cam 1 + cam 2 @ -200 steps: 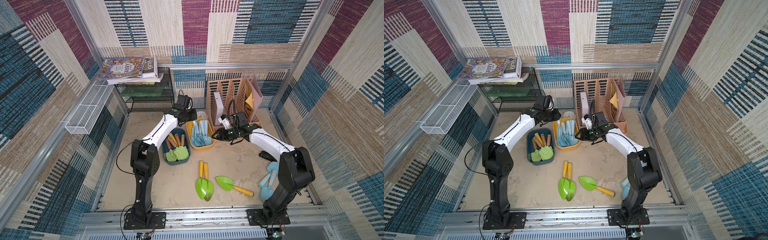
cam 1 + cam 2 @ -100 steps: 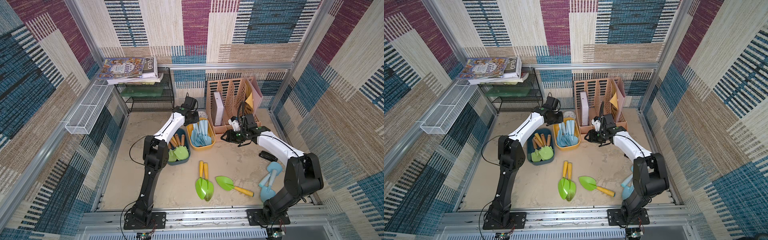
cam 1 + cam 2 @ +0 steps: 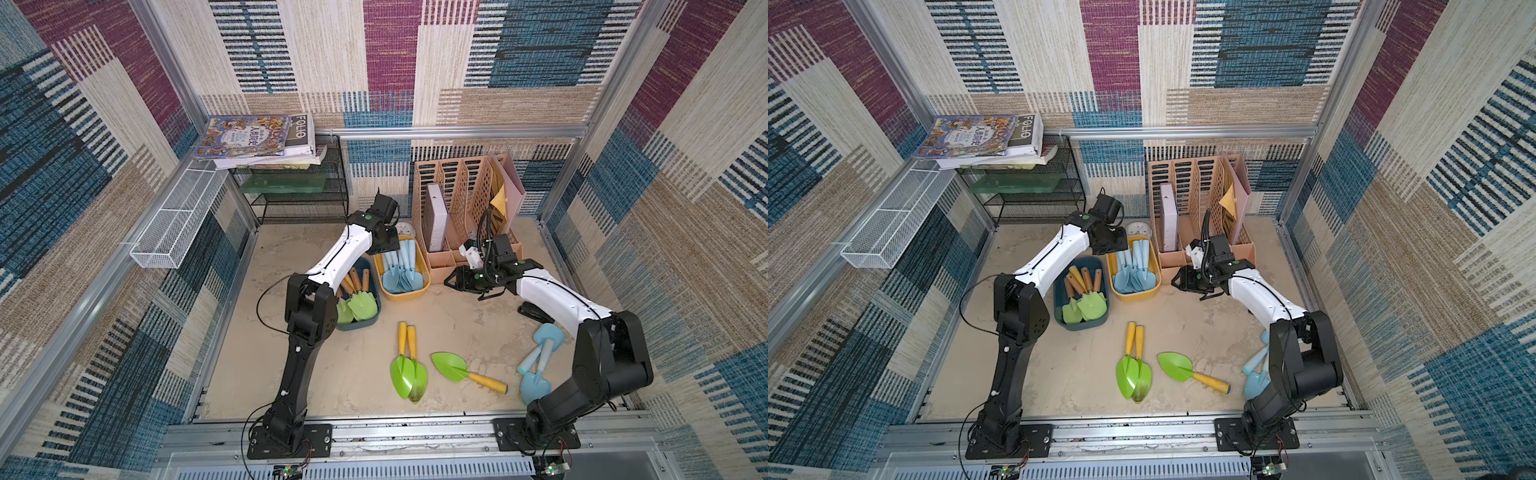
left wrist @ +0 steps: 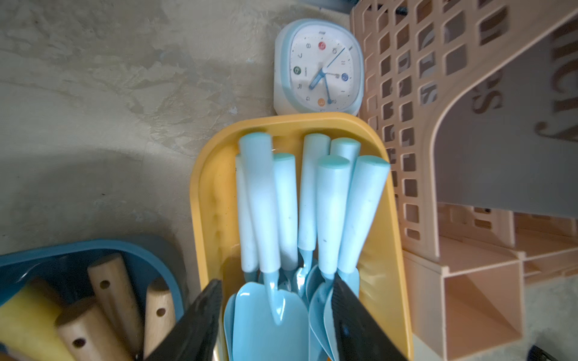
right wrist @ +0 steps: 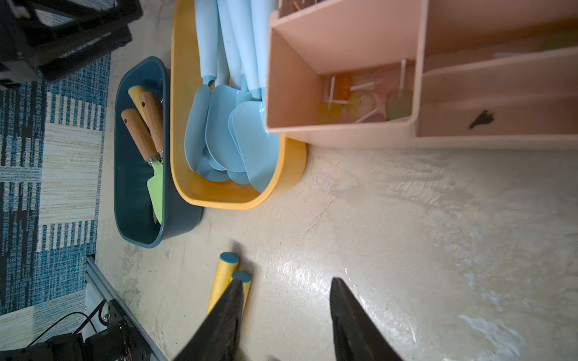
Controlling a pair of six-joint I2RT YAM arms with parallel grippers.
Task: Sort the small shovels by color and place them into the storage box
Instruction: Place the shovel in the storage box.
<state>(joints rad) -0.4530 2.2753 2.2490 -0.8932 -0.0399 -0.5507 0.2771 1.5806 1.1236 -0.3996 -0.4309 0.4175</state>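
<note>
Left hand (image 4: 276,281) jaws apart over yellow bin (image 4: 200,193); blue shovels (image 4: 331,212) grouped there by color. Right hand (image 5: 286,280) open, empty.

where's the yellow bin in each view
top view: yellow bin near centre, beside the peach organizer.
top view: near centre too, beside the organizer.
left wrist: mid-frame, clock at its end, organizer alongside.
right wrist: between dark blue bin and organizer.
shared landmark: the peach organizer.
</note>
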